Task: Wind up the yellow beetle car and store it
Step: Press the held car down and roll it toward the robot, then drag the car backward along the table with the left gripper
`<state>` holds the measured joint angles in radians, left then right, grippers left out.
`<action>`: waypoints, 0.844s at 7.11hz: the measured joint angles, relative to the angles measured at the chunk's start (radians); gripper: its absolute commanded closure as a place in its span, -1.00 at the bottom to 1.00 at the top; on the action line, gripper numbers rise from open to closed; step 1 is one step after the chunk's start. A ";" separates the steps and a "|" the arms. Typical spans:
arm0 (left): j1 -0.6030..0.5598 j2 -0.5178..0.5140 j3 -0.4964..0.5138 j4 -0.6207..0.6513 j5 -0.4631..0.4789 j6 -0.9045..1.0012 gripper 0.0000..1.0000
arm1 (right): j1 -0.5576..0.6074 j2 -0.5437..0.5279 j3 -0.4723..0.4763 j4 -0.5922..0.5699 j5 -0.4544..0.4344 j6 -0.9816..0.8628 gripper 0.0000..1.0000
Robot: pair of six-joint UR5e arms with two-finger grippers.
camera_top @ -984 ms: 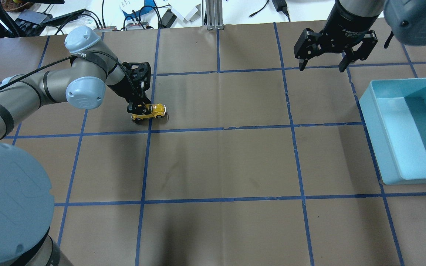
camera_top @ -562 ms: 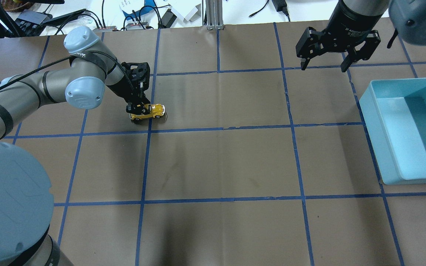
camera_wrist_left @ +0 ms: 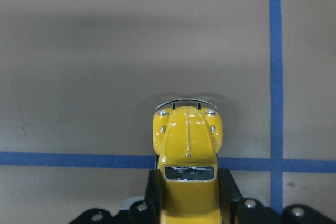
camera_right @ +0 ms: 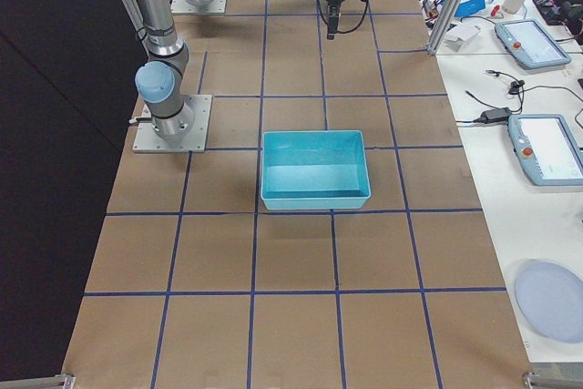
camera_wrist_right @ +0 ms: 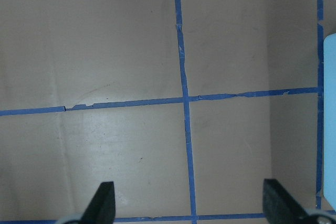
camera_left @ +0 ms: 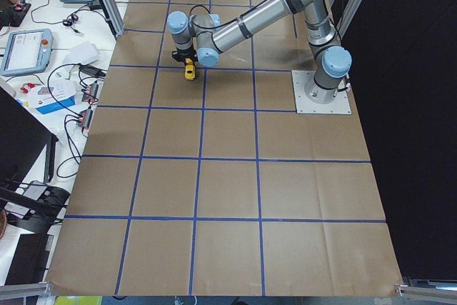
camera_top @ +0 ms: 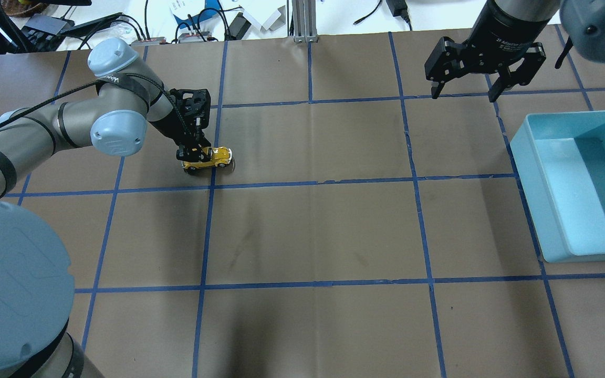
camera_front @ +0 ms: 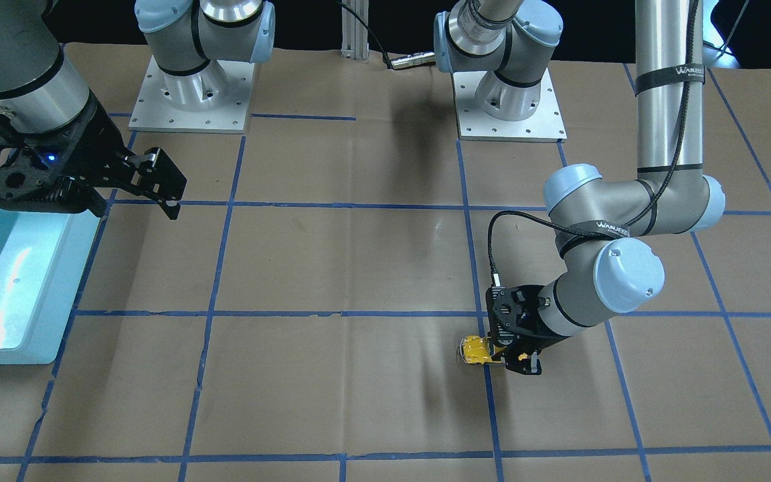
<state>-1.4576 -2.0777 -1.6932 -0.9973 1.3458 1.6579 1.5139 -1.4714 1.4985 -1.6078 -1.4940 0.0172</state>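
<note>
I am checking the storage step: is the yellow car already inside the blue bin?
No, the yellow beetle car is gripped by the left hand over the brown paper, far across the table from the blue bin.

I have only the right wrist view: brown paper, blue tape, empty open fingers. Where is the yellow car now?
Observer: The left gripper is shut on the rear of the yellow beetle car, near a blue tape crossing.
Operator: Which way does its nose point?
Observer: Away from the left gripper, toward the robot's right.
Operator: Is the bin free?
Observer: Yes, the blue bin holds nothing.
</note>
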 measured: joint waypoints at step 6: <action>0.005 0.001 0.000 0.002 0.036 0.011 0.48 | 0.002 0.000 0.000 0.002 -0.001 -0.005 -1.00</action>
<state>-1.4522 -2.0770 -1.6935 -0.9956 1.3823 1.6685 1.5157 -1.4711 1.4984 -1.6057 -1.4951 0.0126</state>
